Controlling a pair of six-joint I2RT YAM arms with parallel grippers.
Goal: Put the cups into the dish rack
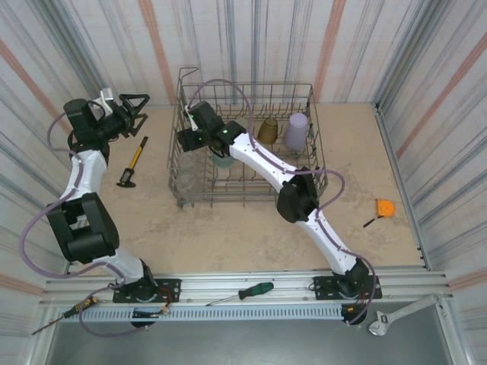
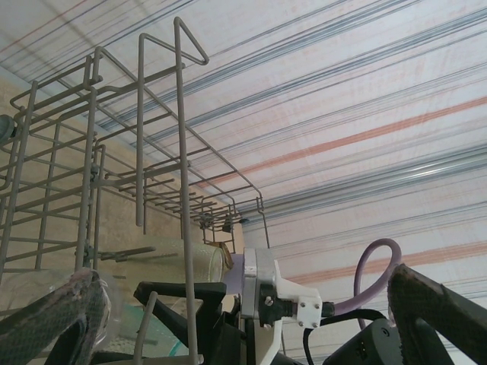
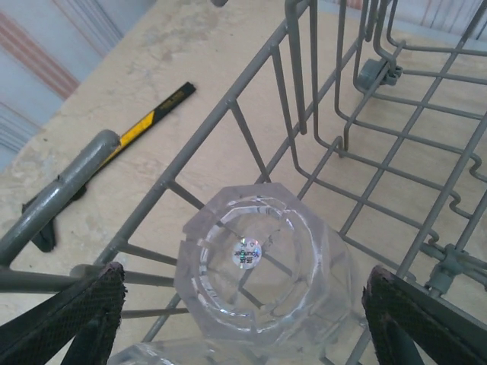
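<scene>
dish rack (image 1: pixel 228 196) mid-table; left gripper (image 1: pixel 143 108) spread wide, empty, outside it; right gripper (image 3: pixel 251 327) inside by left wall, jaws parted, not touching upturned clear cup (image 3: pixel 262 266); lavender cup (image 1: pixel 297 131), amber cup (image 1: pixel 268 131), teal cup (image 1: pixel 222 161) racked; loading looks nearly finished
</scene>
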